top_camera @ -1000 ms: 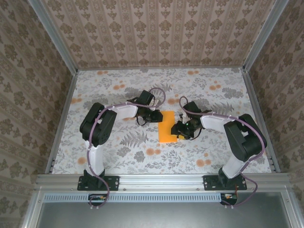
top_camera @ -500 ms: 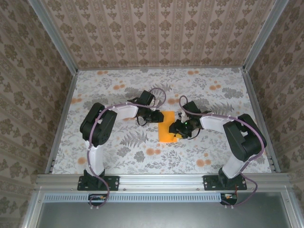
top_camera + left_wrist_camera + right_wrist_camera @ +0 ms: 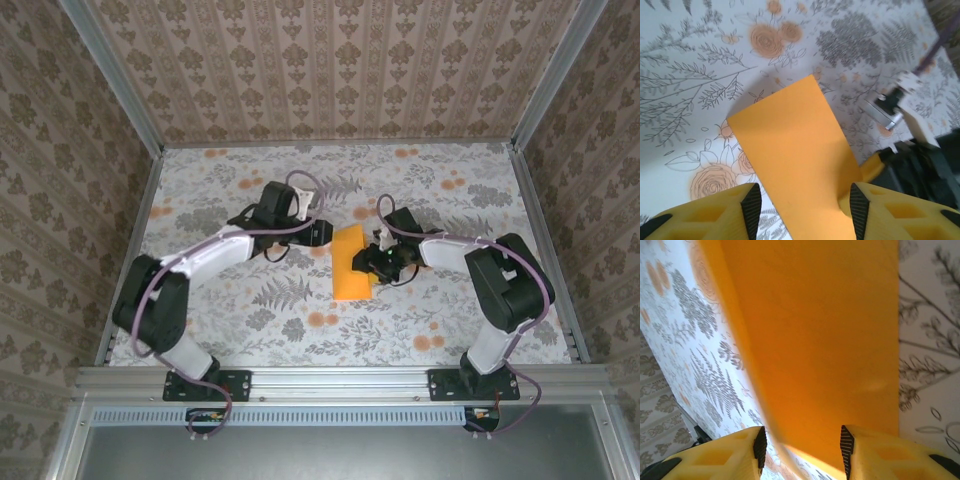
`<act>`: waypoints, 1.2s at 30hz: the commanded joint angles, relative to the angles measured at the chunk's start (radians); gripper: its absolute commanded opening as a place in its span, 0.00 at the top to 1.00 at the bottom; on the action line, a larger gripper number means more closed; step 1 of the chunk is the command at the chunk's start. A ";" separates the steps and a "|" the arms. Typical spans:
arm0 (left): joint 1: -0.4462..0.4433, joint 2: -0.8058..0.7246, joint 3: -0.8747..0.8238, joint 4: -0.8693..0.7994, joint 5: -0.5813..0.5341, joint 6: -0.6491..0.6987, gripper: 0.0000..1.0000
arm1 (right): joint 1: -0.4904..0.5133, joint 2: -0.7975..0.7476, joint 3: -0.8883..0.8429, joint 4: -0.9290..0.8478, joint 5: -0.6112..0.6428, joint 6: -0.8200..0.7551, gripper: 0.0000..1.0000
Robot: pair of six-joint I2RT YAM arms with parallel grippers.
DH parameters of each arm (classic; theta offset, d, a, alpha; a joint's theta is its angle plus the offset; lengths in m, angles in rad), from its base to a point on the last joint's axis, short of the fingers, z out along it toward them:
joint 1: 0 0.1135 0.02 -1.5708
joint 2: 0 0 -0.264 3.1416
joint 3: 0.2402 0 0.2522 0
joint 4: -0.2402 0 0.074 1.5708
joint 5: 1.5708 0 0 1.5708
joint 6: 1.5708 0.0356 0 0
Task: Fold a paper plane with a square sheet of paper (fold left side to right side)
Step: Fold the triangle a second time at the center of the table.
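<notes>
**Left arm swung out, jaws widened**

Since 1 second ago my left arm has stretched out to the left. My left gripper (image 3: 802, 200) went from narrow to wide and holds nothing. The orange sheet of paper (image 3: 350, 272) lies folded on the table (image 3: 250, 300) between both grippers, far end raised. Right gripper (image 3: 801, 445): half-spread over the sheet, as before.
</notes>
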 commanded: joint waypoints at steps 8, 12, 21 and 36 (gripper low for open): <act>-0.232 -0.238 -0.197 -0.038 -0.238 0.178 0.34 | -0.028 0.038 0.120 -0.056 -0.064 -0.034 0.58; -0.371 -0.222 -0.182 -0.043 -0.320 0.204 0.28 | -0.032 0.039 0.129 -0.064 -0.060 -0.012 0.59; -0.548 0.026 0.020 -0.167 -0.485 0.280 0.22 | -0.035 0.049 0.129 -0.054 -0.057 0.018 0.61; -0.627 0.266 0.171 -0.263 -0.767 0.327 0.14 | -0.036 0.050 0.130 -0.052 -0.048 0.039 0.63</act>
